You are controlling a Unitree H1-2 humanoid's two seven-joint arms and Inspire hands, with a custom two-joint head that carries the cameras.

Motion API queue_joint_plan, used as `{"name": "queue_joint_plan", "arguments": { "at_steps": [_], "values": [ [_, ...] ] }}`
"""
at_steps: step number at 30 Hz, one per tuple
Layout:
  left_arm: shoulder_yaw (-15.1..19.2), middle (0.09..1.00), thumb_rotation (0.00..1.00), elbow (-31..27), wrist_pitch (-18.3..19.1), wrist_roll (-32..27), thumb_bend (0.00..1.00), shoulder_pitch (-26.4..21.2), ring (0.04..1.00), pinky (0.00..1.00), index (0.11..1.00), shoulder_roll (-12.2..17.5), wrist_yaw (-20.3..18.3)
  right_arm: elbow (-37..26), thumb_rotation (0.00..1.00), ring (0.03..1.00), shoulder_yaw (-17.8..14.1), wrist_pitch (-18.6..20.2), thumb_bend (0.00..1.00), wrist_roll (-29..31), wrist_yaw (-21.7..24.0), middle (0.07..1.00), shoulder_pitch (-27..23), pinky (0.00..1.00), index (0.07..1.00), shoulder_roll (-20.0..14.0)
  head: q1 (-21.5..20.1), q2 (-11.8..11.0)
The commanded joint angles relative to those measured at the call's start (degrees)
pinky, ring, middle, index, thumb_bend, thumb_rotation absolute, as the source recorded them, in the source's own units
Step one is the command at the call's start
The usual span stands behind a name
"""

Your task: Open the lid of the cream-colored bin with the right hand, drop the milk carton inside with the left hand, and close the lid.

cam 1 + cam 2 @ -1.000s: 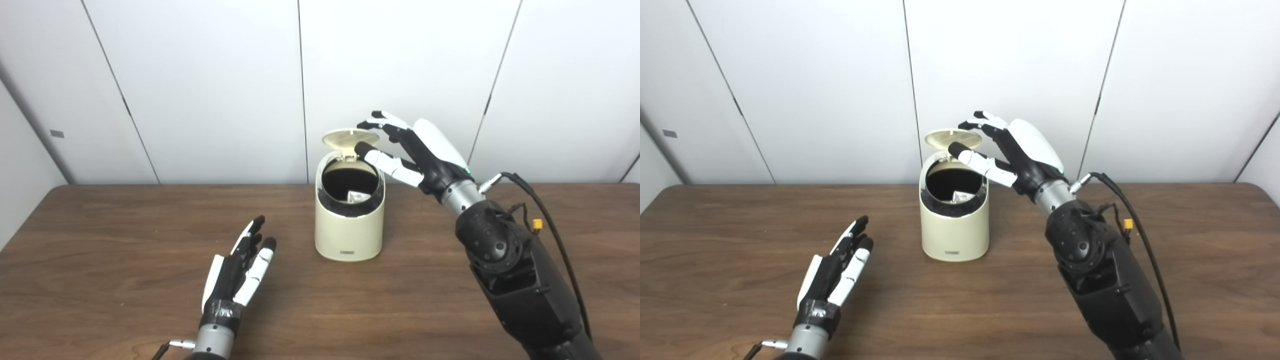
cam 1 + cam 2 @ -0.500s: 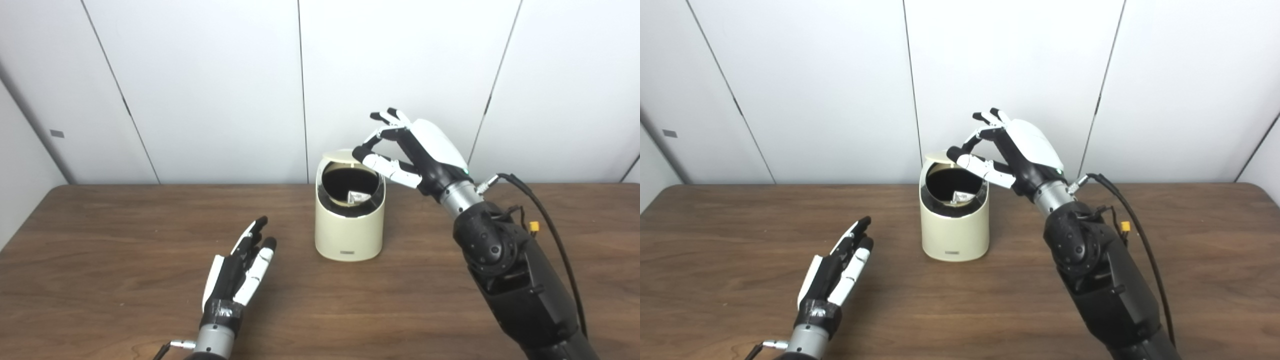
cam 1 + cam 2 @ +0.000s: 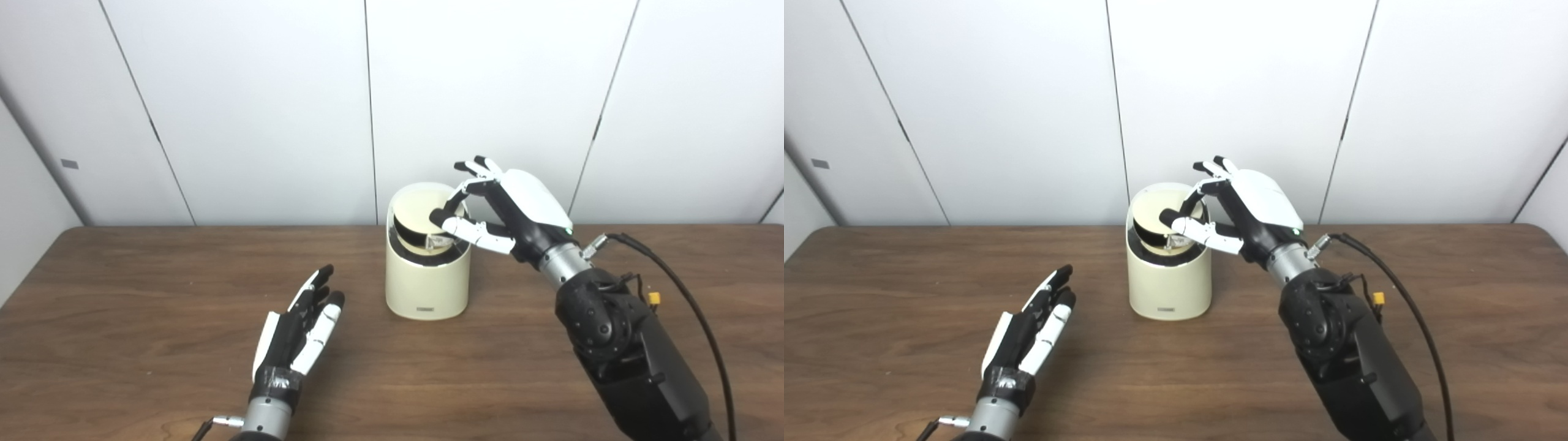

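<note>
The cream-colored bin stands at the middle of the table near the wall. Its round lid is tilted down over the opening, leaving a dark gap at the front. Through that gap a small white corner of the milk carton shows inside the bin. My right hand reaches in from the right, thumb and curled fingers pinched on the lid's right edge. My left hand lies low over the table left of the bin, fingers stretched apart and holding nothing.
The brown wooden table runs across the whole view, with white wall panels right behind the bin. A black cable loops off my right forearm.
The lid has swung from upright down over the opening, with my right hand following it downward. My left hand has shifted slightly forward and right.
</note>
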Motion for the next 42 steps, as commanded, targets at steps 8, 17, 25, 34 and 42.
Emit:
{"name": "queue_joint_plan", "arguments": {
  "at_steps": [8,17,25,34,42],
  "values": [
    [-0.5,1.000,0.73,-2.9,0.2,0.6,0.49,-1.4,1.000,0.97,0.986,0.6,-0.5,0.4,0.95,1.000,3.1,-1.7,0.55,-4.8,1.8,0.958,0.1,1.00,0.661,-1.2,0.3,0.2],
    [-1.2,1.000,0.72,-3.2,1.1,1.3,0.50,-1.6,1.000,0.98,0.969,0.8,-0.4,0.8,0.95,1.000,4.2,-3.8,0.54,-8.0,0.8,0.965,1.8,1.00,0.697,-1.7,0.5,0.1],
    [-1.7,1.000,0.69,-3.4,1.6,2.9,0.52,-1.6,1.000,0.98,0.966,0.9,-0.3,2.2,0.92,1.000,5.7,-6.9,0.55,-14.2,-2.2,0.950,2.6,1.00,0.674,-2.5,0.6,0.2],
    [-1.4,1.000,0.70,-3.2,1.1,2.4,0.51,-1.7,1.000,0.98,0.967,0.7,-0.3,1.6,1.00,1.000,8.1,-8.8,0.57,-21.9,-1.2,0.967,2.5,1.00,0.673,-3.2,0.6,0.4],
    [-1.7,1.000,0.67,-3.8,2.2,2.9,0.52,-1.8,1.000,0.99,0.975,0.2,-0.2,3.2,1.00,1.000,10.6,-9.2,0.58,-28.4,1.0,0.950,2.1,1.00,0.640,-2.6,1.1,0.6]
  ]
}}
